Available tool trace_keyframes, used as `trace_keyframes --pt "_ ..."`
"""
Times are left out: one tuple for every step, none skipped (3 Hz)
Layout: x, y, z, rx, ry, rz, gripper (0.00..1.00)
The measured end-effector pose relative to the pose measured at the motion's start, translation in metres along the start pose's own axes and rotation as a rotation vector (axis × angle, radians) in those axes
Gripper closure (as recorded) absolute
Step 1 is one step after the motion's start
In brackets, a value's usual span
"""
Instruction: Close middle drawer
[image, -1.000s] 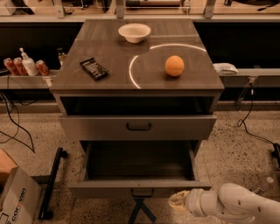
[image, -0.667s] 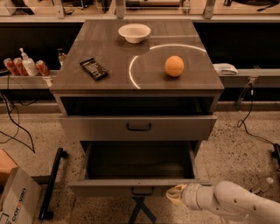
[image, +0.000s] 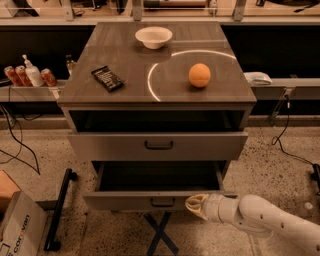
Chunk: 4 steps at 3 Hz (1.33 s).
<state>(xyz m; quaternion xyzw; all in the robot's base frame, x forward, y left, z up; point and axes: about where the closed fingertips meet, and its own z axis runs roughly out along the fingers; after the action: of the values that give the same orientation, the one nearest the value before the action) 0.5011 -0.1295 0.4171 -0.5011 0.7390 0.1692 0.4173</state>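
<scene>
The middle drawer (image: 125, 201) is pulled well out below the top drawer (image: 120, 146). Its flat grey front carries a small dark centre handle (image: 163, 202), and its dark inside (image: 160, 176) looks empty. My gripper (image: 195, 205), pale-tipped on a white arm (image: 260, 220), reaches in from the lower right. It rests against the right part of the middle drawer's front, just right of the handle. The top drawer stands slightly open. The lowest drawer is hidden under the middle one.
On the cabinet top (image: 125, 60) lie an orange (image: 199, 75), a white bowl (image: 154, 37) and a dark snack packet (image: 107, 78). A cardboard box (image: 17, 227) and a black bar (image: 59, 210) sit on the floor at left. Cans and a bottle (image: 27, 75) stand on the left shelf.
My gripper has moved left and up from the lower right onto the middle drawer's front. The drawer front now sits a little further in than before.
</scene>
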Motion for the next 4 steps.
trace_keyframes --pt "-0.014 -0.021 0.006 0.021 -0.021 -0.044 0.84" --pt "-0.025 -0.038 0.013 0.023 -0.035 -0.070 0.61" --pt "-0.027 -0.038 0.015 0.021 -0.037 -0.071 0.31" --pt "-0.027 -0.037 0.016 0.018 -0.039 -0.071 0.06"
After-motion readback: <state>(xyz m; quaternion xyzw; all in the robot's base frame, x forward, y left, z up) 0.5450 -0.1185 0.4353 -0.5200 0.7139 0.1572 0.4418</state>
